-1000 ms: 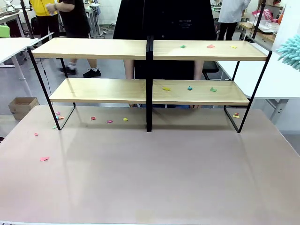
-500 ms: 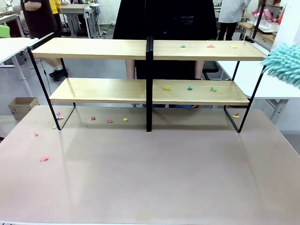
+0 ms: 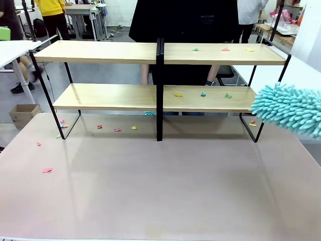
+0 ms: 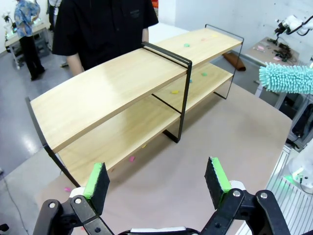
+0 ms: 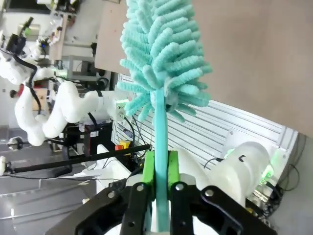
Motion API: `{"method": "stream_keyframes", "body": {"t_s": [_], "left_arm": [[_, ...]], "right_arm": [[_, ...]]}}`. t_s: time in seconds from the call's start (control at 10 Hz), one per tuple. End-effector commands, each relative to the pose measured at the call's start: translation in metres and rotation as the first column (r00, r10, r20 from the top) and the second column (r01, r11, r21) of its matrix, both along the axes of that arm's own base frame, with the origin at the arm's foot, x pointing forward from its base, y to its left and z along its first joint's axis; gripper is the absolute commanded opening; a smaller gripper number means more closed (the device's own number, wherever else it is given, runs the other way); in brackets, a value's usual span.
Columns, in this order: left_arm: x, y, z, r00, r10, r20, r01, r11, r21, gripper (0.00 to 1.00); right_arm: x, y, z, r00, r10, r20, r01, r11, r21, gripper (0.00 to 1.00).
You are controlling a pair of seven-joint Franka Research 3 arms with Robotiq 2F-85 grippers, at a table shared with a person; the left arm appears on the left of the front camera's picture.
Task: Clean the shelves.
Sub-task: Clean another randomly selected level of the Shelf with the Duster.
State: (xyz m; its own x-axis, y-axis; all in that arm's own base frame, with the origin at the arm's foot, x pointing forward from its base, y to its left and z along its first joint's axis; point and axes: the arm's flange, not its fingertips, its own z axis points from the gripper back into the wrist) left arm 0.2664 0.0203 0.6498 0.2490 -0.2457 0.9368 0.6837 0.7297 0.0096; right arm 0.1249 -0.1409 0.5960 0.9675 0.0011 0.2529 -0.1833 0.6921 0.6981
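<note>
shelves (image 3: 100, 51) run left-right across the table; right hand (image 5: 160, 164) clamps duster (image 5: 164, 54) handle; left hand (image 4: 156, 177) wide.

Front, left-wrist views toward shelves (image 3: 100, 51)

No text, number or sign can be read; a small pale print (image 3: 206, 16) stands on the chest of the person's black shirt (image 3: 175, 30), too small and blurred to make out.
</note>
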Motion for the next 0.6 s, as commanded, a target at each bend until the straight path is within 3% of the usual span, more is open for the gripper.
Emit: {"method": "stream_keyframes", "body": {"t_s": [0.0, 0.2, 0.5], "left_arm": [[0.000, 0.000, 0.000, 1.000, -0.002, -0.004, 0.002, 1.000, 0.001, 1.00], [0.000, 0.000, 0.000, 1.000, -0.002, -0.004, 0.002, 1.000, 0.001, 1.00], [0.000, 0.000, 0.000, 1.000, -0.002, -0.004, 0.002, 1.000, 0.001, 1.00]], "right_arm": [[0.001, -0.003, -0.001, 1.000, -0.005, -0.002, 0.005, 1.000, 0.003, 0.12], [0.013, 0.017, -0.007, 1.000, 0.004, -0.012, -0.004, 0.999, -0.049, 0.12], [0.050, 0.071, -0.018, 0.998, -0.020, 0.059, 0.024, 0.997, -0.077, 0.12]]}}
